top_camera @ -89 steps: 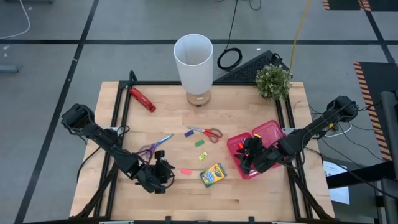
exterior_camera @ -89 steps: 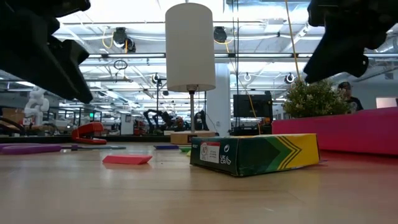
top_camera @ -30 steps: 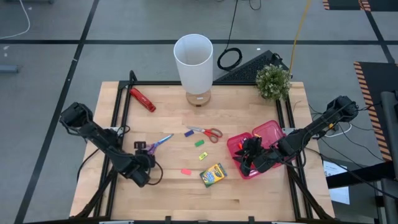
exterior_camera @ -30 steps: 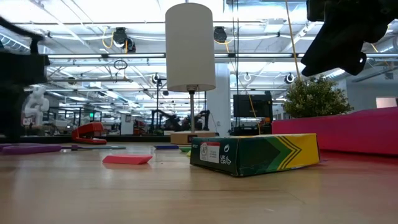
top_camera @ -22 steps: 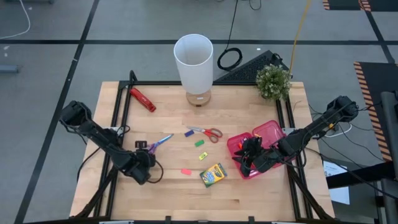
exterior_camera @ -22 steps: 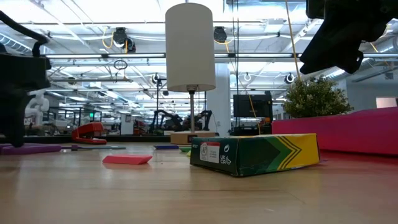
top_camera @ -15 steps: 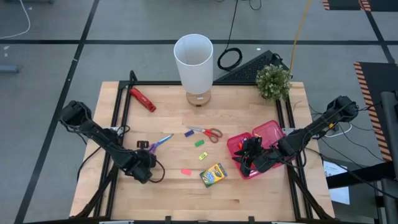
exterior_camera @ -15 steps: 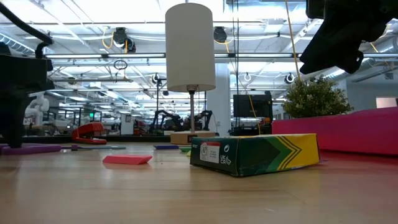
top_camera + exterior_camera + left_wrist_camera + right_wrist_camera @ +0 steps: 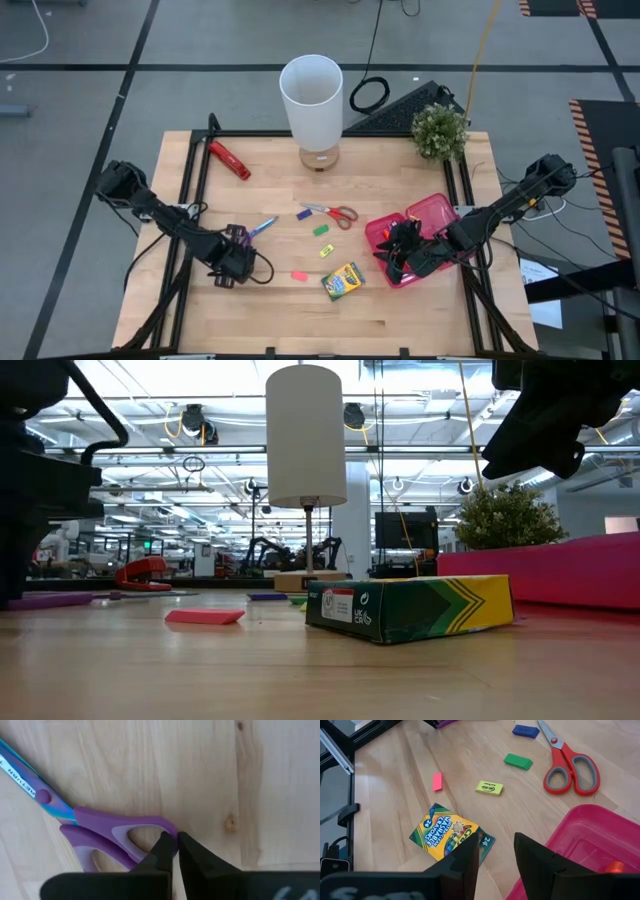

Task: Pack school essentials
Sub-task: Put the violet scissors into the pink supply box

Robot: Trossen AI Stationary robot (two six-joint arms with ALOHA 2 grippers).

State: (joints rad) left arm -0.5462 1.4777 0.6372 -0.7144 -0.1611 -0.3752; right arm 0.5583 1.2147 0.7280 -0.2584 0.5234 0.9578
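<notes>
Left gripper point(image 9: 175, 845) down at purple-handled scissors point(image 9: 107, 827); right gripper point(image 9: 496, 851) parked over pink case point(image 9: 580, 842).
Scissor handles mostly hidden under left arm in high view, blade tip cut off in left wrist view; left fingers point(image 9: 162, 851) nearly pressed together, tips touching handle loop edge on counter point(image 9: 280, 195), pinching it; right fingers point(image 9: 467, 860) spread, holding nothing; crayon box point(image 9: 342, 281), red-handled scissors point(image 9: 331, 213), erasers loose mid-counter.

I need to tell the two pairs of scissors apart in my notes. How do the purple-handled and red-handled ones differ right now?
The purple-handled scissors have blue blades; the red-handled scissors have plain metal ones. The left hand is down at the purple pair's handle loop, fingers nearly together, while the red pair lies untouched nearer the table's middle. The right hand hangs above the pink case. Both pairs lie flat on the wood.
</notes>
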